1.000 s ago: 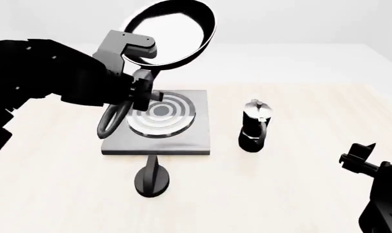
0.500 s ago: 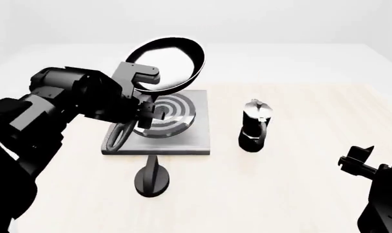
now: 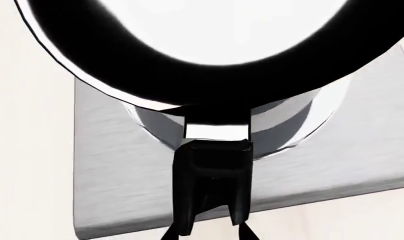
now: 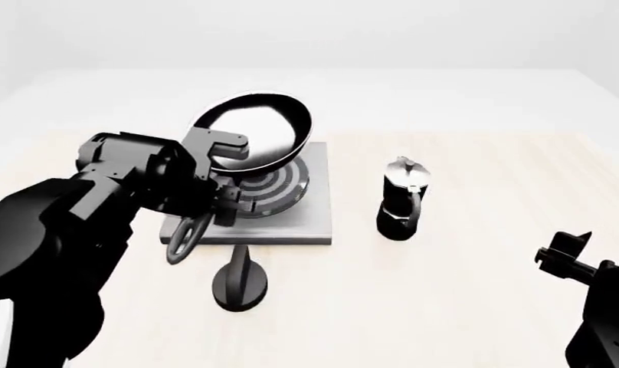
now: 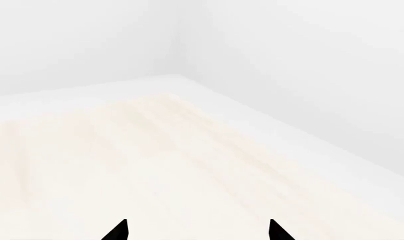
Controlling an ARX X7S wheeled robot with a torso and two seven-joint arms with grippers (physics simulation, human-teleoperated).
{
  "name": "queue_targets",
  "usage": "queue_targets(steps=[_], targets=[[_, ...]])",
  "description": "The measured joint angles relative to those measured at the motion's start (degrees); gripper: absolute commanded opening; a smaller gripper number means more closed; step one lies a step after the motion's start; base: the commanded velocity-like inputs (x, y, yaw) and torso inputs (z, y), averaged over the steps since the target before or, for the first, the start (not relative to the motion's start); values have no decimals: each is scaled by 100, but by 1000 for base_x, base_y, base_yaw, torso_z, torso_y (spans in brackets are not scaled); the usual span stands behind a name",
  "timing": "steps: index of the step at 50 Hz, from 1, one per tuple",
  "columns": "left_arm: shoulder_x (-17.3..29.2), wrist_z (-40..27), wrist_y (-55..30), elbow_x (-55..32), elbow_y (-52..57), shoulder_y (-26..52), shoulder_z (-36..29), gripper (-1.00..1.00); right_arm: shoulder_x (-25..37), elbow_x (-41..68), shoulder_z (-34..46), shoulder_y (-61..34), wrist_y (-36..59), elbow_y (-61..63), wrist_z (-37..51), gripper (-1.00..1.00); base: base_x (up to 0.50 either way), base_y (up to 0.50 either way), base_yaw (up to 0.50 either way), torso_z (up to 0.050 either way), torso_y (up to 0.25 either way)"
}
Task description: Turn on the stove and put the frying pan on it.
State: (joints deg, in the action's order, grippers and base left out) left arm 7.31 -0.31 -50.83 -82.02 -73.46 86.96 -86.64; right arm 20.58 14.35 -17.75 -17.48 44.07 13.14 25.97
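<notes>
The frying pan is tilted, with its bowl low over the stove's round burner; I cannot tell if they touch. My left gripper is shut on the pan's long black handle, whose holed end hangs over the near left edge of the grey stove plate. In the left wrist view the pan fills the far part above the burner and plate, with the handle between my fingertips. The black knob stands in front of the stove. My right gripper is open and empty, also in its wrist view.
A black-and-silver moka pot stands right of the stove. The pale wooden table stretches to a white border and white walls. The right wrist view shows only bare tabletop and its far corner.
My left arm has brought the pan down from high above the stove to just over the burner, and the handle end has swung toward the near left. The right arm has not moved.
</notes>
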Motion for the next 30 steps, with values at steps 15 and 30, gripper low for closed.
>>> queue_targets(steps=[15, 30], targets=[[-83, 101, -177, 835, -133, -273, 712, -100, 0, 7, 1, 29, -66, -58, 0, 100, 0, 0, -1, 0, 1], [-141, 123, -504, 2675, -154, -524, 2481, -100, -1, 22, 0, 62, -103, -67, 7, 100, 0, 0, -1, 1, 1]])
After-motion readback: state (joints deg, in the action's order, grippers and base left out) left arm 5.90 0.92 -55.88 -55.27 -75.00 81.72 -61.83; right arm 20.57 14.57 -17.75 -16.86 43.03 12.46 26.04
